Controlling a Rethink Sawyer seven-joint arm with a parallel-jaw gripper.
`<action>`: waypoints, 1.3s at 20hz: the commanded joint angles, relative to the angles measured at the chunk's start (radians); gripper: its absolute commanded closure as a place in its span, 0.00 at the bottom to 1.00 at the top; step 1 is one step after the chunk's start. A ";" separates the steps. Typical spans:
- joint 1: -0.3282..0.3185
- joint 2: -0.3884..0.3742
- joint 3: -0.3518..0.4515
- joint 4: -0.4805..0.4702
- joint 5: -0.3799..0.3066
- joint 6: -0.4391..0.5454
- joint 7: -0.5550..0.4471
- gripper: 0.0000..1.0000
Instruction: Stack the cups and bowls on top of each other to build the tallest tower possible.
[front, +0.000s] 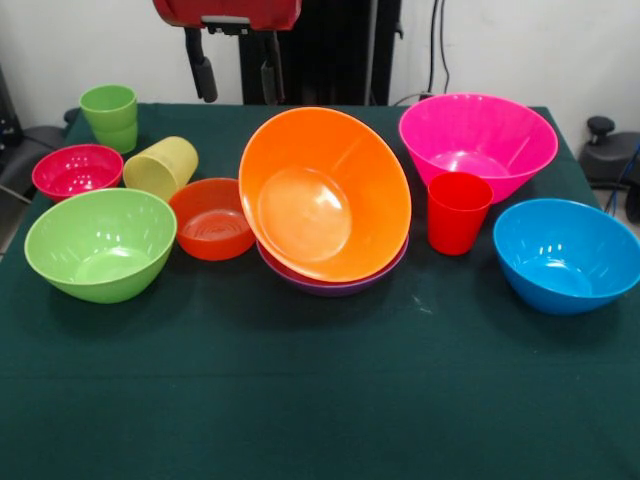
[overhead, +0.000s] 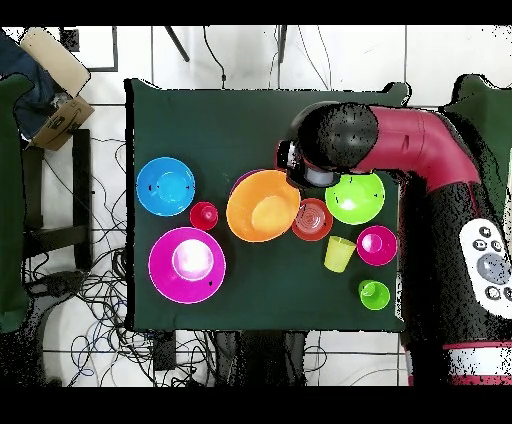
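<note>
Orange bowl (front: 325, 195) leans tilted in the purple bowl (front: 335, 283) at mid-bench, a two-bowl tower. Pincer (front: 236, 68) hangs above, wide and empty. Stacking looks barely begun; next probably means fetching another bowl, perhaps pink (front: 478, 140).

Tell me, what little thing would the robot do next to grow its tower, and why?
Probably lower the hand toward the orange bowl to straighten it. It sits tilted in the purple bowl, and nothing would stack steadily on a leaning bowl. The open hand hangs high above its left side, holding nothing, while the pink bowl and the others stand loose around.
</note>
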 joint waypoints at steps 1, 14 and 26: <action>0.011 0.044 0.008 0.030 -0.050 0.019 -0.143 0.00; 0.021 0.033 0.010 0.043 -0.062 0.016 -0.149 0.00; 0.033 0.032 0.013 0.030 -0.075 0.031 -0.160 0.00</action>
